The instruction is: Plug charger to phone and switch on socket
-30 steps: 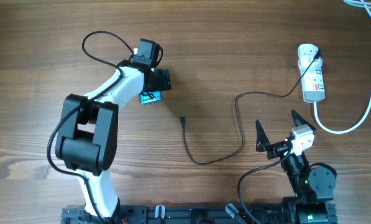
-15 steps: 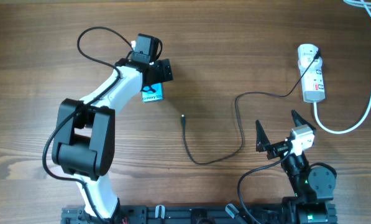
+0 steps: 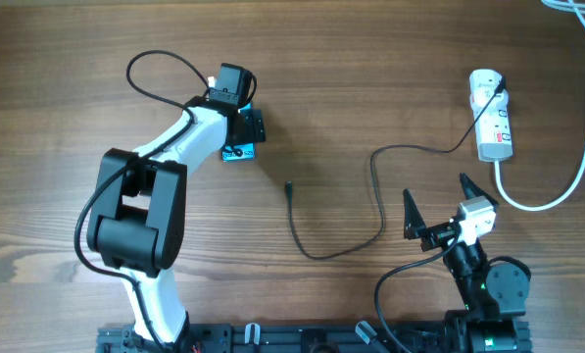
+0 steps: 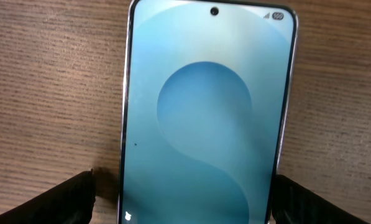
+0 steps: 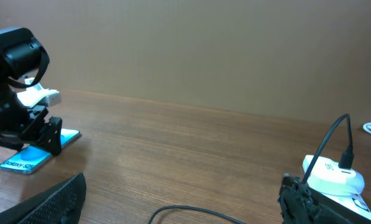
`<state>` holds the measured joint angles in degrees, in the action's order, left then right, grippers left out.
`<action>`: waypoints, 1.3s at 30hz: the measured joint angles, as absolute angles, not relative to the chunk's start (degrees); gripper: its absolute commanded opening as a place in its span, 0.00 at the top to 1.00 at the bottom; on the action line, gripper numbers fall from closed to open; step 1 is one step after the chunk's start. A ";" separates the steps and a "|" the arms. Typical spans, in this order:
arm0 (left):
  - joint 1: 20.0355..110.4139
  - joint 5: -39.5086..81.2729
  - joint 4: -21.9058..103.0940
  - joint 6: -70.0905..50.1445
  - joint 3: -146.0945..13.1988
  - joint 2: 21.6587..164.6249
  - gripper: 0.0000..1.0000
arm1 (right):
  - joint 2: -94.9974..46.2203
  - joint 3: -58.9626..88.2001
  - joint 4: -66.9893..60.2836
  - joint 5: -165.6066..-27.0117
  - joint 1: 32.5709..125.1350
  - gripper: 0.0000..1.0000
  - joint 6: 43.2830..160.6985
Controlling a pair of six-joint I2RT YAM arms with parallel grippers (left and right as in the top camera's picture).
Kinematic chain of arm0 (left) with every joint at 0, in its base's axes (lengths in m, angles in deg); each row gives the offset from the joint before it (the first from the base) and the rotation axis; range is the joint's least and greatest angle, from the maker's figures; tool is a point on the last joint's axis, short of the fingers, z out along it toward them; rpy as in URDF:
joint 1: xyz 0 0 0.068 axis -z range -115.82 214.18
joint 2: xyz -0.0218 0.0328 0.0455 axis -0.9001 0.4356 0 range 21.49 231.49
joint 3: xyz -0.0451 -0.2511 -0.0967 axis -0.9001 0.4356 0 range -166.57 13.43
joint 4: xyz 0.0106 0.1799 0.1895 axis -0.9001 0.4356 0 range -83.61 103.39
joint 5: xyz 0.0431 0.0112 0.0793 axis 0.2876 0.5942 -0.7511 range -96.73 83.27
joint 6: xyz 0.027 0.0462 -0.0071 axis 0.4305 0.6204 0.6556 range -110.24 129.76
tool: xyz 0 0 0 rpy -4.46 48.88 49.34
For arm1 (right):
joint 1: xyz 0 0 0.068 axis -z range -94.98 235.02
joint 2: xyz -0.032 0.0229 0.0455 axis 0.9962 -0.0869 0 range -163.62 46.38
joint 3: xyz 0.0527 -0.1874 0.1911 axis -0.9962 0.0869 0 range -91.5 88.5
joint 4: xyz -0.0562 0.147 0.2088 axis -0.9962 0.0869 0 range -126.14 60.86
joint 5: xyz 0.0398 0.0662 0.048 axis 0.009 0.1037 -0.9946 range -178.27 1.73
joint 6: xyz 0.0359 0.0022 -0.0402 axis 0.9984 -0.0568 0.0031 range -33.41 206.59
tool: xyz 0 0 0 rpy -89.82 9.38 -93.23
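Phone point(image 4: 201, 118) lies flat on the tabletop point(image 4: 42, 81) directly between the left fingers point(image 4: 61, 199), screen up. Its long axis runs straight away from them, and the end with the camera dot is the far one. The left fingers are released and straddle the two long edges. A strip of bare wood shows on one side, while the other finger is at or just beside the edge; nothing is pinched.

The right fingers point(image 3: 410, 211) are also spread and empty, well apart from the phone. The charger point(image 3: 375, 181) loops across the tabletop ahead of them. Its plug tip point(image 3: 288, 186) lies free between the two arms, nearer the left fingers than the right, but short of the phone and not aligned with it. The socket point(image 3: 490, 127) sits beyond the right fingers, so that arm is likely the one for the switch.

A small badge in the screen's far corner seems to read "100". From the right wrist view there is white lettering on the phone's near end, too small to make out. The socket carries a red mark and fine print, also too small to read.
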<state>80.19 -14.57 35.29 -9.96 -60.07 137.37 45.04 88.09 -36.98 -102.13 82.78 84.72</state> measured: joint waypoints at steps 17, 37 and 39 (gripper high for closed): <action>80.21 -13.02 39.45 -9.37 -60.72 137.19 0.00 | 45.04 88.09 -36.96 -102.13 82.78 0.00 84.70; 80.14 -9.52 41.24 -7.25 -60.63 136.34 0.33 | 45.04 88.09 -36.98 -102.13 82.78 0.00 84.70; 80.14 -8.82 41.41 -7.25 -60.39 136.04 0.32 | 45.04 88.09 -36.98 -102.13 82.78 0.00 84.70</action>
